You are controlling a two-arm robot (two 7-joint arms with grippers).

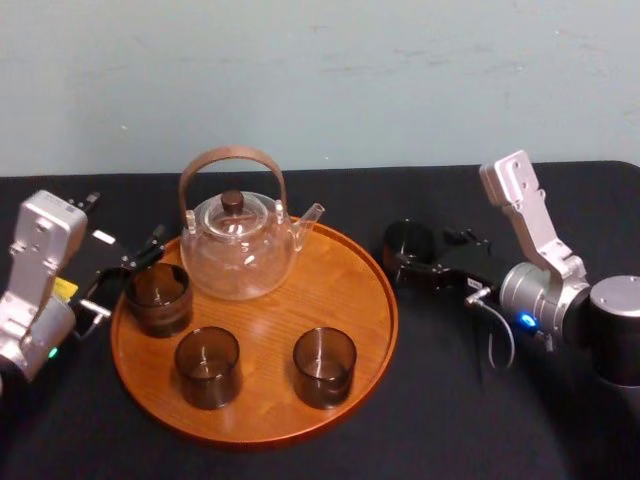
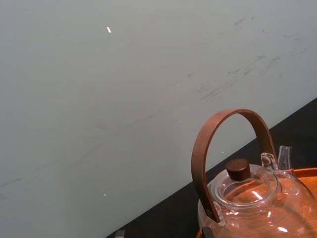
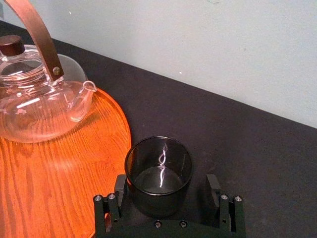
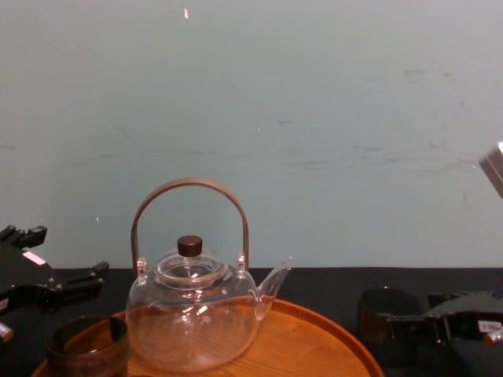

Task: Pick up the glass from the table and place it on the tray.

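Observation:
The glass [image 1: 408,243], a dark smoky tumbler, stands upright on the black table [image 1: 450,400] just right of the tray [image 1: 385,300]. My right gripper [image 1: 415,256] reaches in low from the right and is open, with one finger on each side of the glass. In the right wrist view the glass [image 3: 158,166] sits between the fingers [image 3: 213,191] with a gap showing on one side. From the chest view, the glass [image 4: 385,314] shows in front of the right gripper [image 4: 397,322]. My left gripper [image 1: 125,275] rests open at the tray's left edge.
On the tray stand a clear teapot [image 1: 240,245] with a brown handle, a ridged brownish cup [image 1: 158,297] near the left gripper, and two dark tumblers [image 1: 208,365] [image 1: 324,365] at the front. Bare wood lies between the teapot and the tray's right rim.

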